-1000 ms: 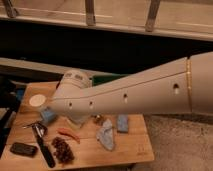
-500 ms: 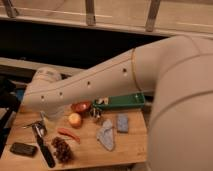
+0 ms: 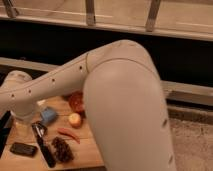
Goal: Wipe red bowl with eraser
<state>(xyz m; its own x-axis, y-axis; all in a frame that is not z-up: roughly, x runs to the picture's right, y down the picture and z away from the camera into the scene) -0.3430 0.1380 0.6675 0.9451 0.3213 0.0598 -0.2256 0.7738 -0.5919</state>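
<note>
- At the far left, the gripper (image 3: 21,121) hangs from the end of the white arm (image 3: 60,82) over the left end of the wooden table (image 3: 84,156). It shows only as a pale shape, and I cannot tell whether it is open or closed, or whether it holds anything.
- Just below the gripper, near the table's front left corner, lies the eraser (image 3: 23,149), a flat black block resting on the wood. It seems apart from the gripper.
- Right of the eraser lies a long black-handled utensil (image 3: 45,149), set at a slant with its head toward the gripper.
- Behind the utensil sits a blue sponge block (image 3: 48,116), close under the arm.
- Next comes a dark, knobbly cluster (image 3: 62,149) near the front edge; what it is cannot be told.
- Beside that cluster, a little further back, lies a thin red chilli (image 3: 68,134).
- Behind the chilli sits a small round yellow-orange fruit (image 3: 75,119).
- Just behind the fruit sits the red bowl (image 3: 76,101), partly hidden by the arm on its right side and well apart from the eraser.
- Filling the centre and right, the arm's big white elbow hides the rest of the table.
- At the right edge, grey speckled carpet (image 3: 194,145) shows.
</note>
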